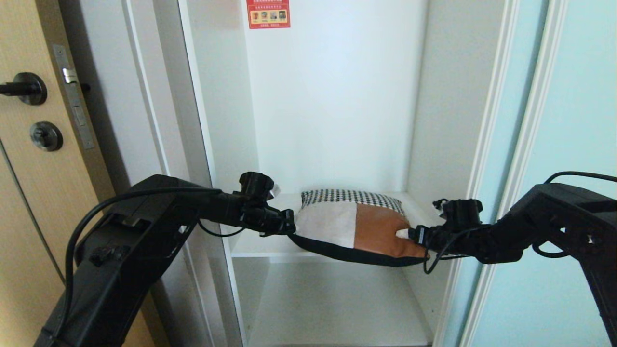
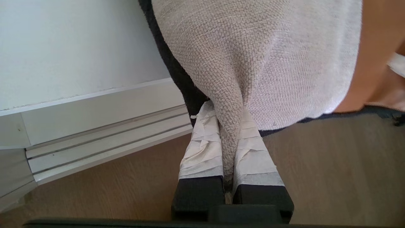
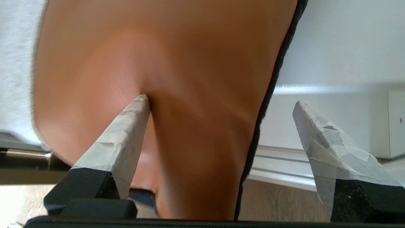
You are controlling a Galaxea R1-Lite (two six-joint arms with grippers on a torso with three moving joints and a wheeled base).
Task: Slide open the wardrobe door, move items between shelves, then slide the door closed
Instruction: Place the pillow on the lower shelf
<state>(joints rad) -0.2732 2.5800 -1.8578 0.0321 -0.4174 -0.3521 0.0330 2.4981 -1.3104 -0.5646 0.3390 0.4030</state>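
Resting on the front edge of a white shelf (image 1: 260,248) inside the wardrobe compartment, a patchwork cushion (image 1: 354,226) is seen with its front portion overhanging the edge. It is made up of a pale woven panel (image 2: 253,57), a tan-brown leather-like panel (image 3: 142,63), a black-and-white checked strip along the back and a black underside; the rear of it is hidden from the head view.

The left gripper (image 1: 288,226) is closed tightly on a pinched fold of the pale woven panel at the cushion's left corner. In the left wrist view the fold is clamped between two tape-wrapped fingers (image 2: 202,148), and only the tip of the fold can be made out below them.

The right gripper (image 1: 409,234) is positioned at the cushion's right corner with its jaws spread wide. One taped finger (image 3: 123,139) is pressed against the tan-brown panel, while the other stands apart from the cushion's black edge, so nothing is gripped. In the head view only one pale fingertip is distinguishable; the rest is masked by the black wrist.

The aqua sliding wardrobe door (image 1: 573,144) is slid aside to the right, cut off by the frame edge. A lower shelf (image 1: 337,308) is partly visible beneath. A red label (image 1: 268,13) on the back wall is cropped at the top and illegible.
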